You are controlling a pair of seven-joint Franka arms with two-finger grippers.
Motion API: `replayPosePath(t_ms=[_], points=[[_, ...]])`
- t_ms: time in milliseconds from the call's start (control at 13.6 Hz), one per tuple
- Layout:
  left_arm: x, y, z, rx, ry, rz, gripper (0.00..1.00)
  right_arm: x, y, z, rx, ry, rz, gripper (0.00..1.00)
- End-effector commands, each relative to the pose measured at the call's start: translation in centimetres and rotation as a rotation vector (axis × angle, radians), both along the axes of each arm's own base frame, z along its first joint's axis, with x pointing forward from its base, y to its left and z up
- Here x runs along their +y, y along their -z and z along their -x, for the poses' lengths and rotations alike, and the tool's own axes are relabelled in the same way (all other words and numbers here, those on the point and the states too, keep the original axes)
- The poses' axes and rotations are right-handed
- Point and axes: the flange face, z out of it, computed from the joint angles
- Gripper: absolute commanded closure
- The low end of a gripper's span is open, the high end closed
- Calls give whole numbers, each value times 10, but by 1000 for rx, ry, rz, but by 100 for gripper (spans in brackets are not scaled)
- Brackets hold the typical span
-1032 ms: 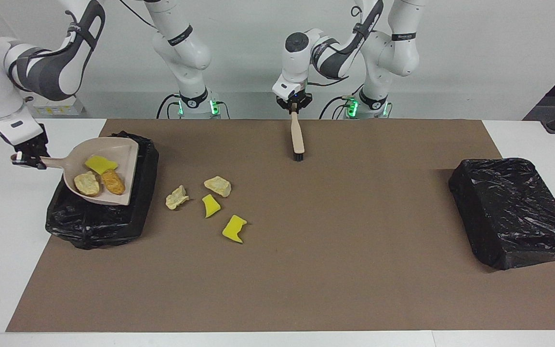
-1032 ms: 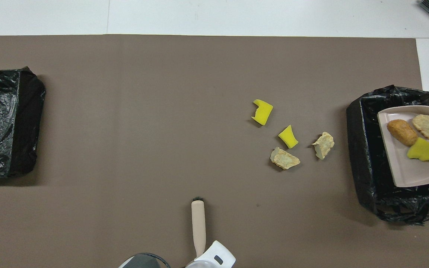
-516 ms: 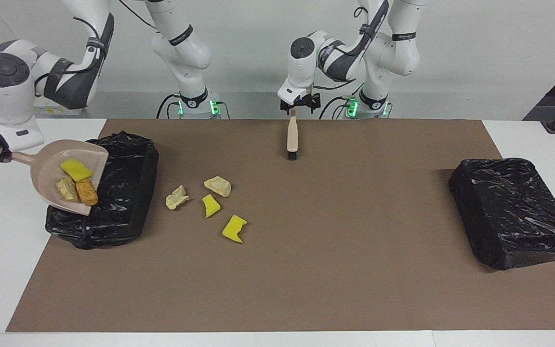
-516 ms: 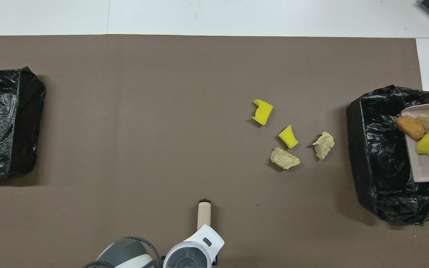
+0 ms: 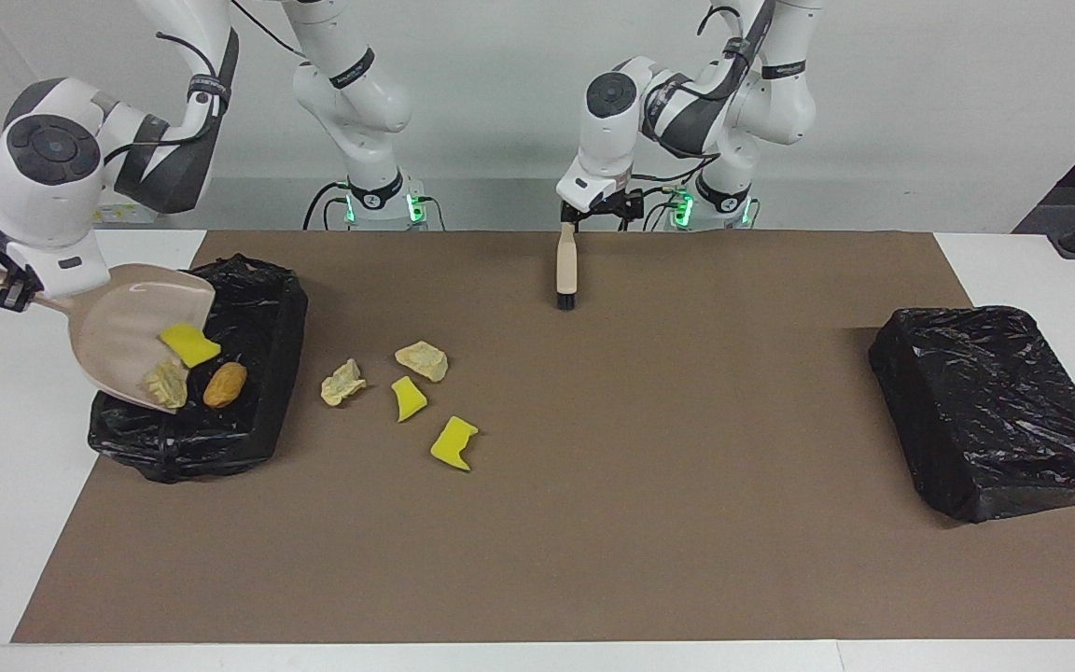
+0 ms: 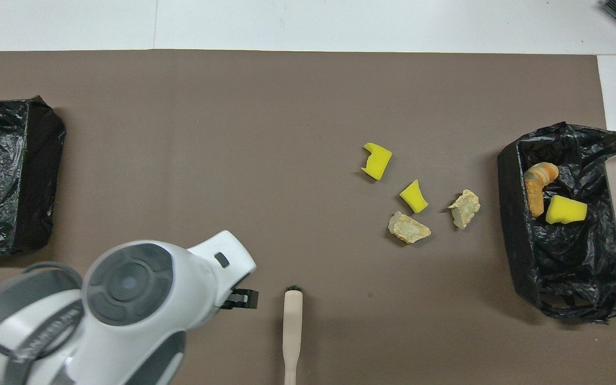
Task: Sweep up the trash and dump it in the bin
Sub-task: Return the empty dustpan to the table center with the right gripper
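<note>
My right gripper (image 5: pixel 7 289) is shut on the handle of a beige dustpan (image 5: pixel 122 327) and holds it tipped steeply over the black-bagged bin (image 5: pixel 262 308) at the right arm's end. A golden-brown lump (image 5: pixel 225 384) and a yellow sponge bit (image 6: pixel 566 209) are in the bin (image 6: pixel 511 214). A beige chunk (image 5: pixel 164 383) sits at the pan's lip. Two yellow bits (image 5: pixel 453 442) (image 5: pixel 407 398) and two beige chunks (image 5: pixel 422 360) (image 5: pixel 342 383) lie on the mat beside the bin. My left gripper (image 5: pixel 593 210) is open and empty above the mat, clear of the brush (image 5: pixel 565 266), whose bristles rest on the mat.
A second black-bagged box (image 5: pixel 995 411) stands at the left arm's end of the brown mat (image 5: pixel 649 523). The left arm's wrist (image 6: pixel 142 289) covers the near part of the overhead view. The brush (image 6: pixel 292 331) lies nearer to the robots than the loose scraps.
My right gripper tipped the dustpan steeper and its three scraps slid down; the brown lump and a yellow bit dropped into the bin. The left arm let go of the brush and lifted away; the bristles stayed put.
</note>
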Motion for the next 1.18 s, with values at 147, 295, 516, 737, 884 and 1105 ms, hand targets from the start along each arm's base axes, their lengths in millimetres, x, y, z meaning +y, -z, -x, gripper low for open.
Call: replayPosePath(t_ms=[147, 295, 516, 737, 884, 1105], points=[[80, -78, -69, -82, 78, 55, 0, 34, -4, 6, -50, 69, -201, 100], [112, -92, -83, -114, 77, 64, 0, 74, 5, -2, -101, 141, -272, 100], [132, -99, -103, -113, 67, 69, 0, 134, 14, -9, -257, 397, -365, 100], [136, -99, -105, -115, 65, 69, 0, 201, 22, -11, -338, 592, -408, 100], [136, -99, -105, -113, 65, 69, 0, 248, 35, -15, -415, 783, -421, 100], [138, -100, -106, -118, 62, 70, 0, 319, 65, -23, -481, 986, -417, 100]])
